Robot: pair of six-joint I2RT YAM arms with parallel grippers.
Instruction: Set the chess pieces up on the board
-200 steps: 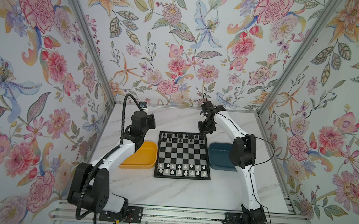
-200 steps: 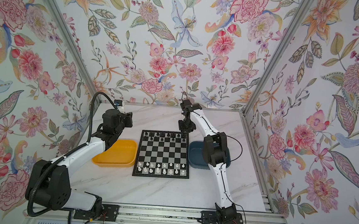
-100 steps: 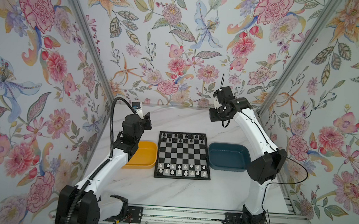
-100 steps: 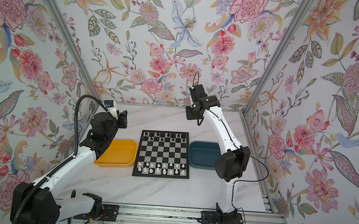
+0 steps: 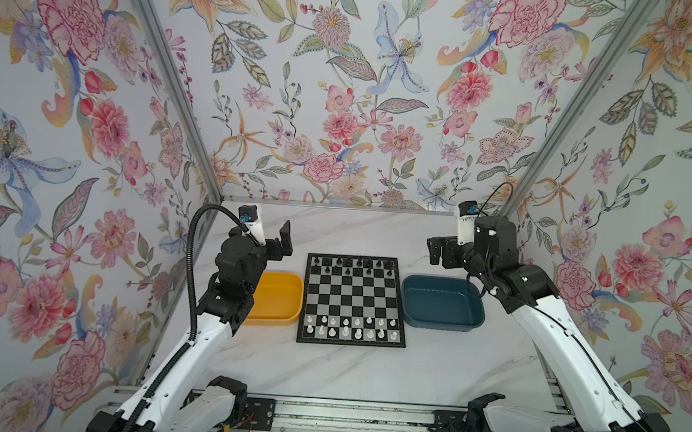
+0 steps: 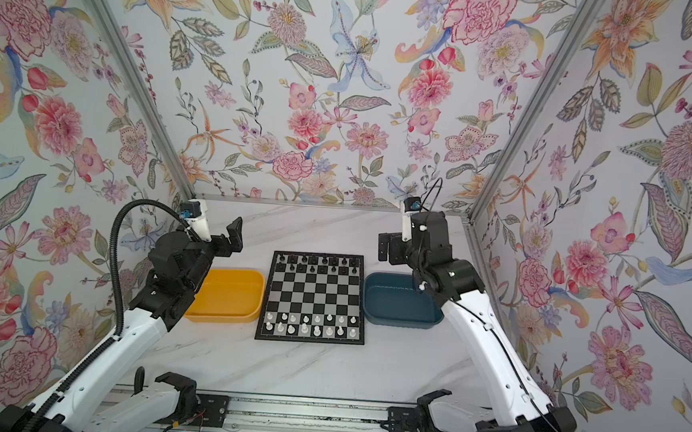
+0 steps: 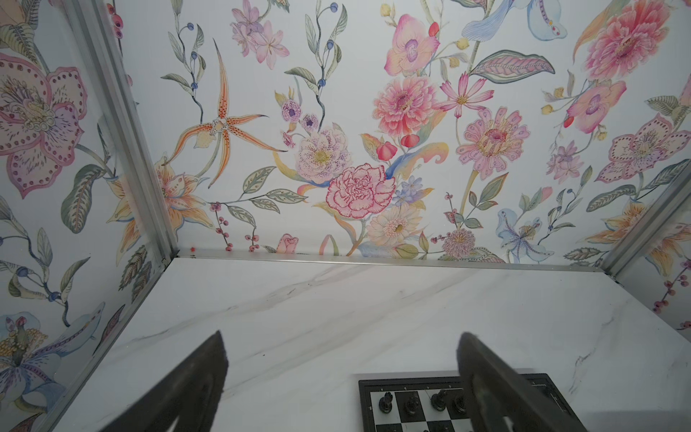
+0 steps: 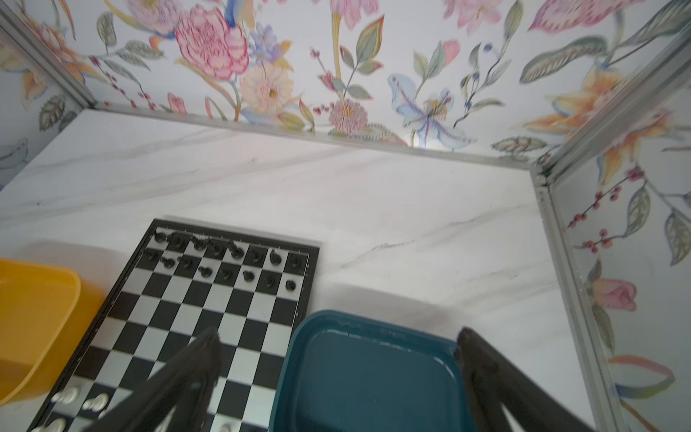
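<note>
— marble table boxed in by floral walls. how do the hands stand?
— two grippers, both up off the table. left gripper: jaws spread wide. right gripper: jaws spread wide too.
— what lies nearest each?
— down behind the left gripper, under its wrist, one yellow tray. right below the right gripper, one dark blue tray.
— and the board?
— one board, flat on the table, lower than both grippers and between them, touching neither. a tray sits just beside each side.
— pieces?
— sixteen black pieces, two rows of eight, at the board's end farther from the grippers. sixteen white pieces, two rows of eight, at the end nearer them.
</note>
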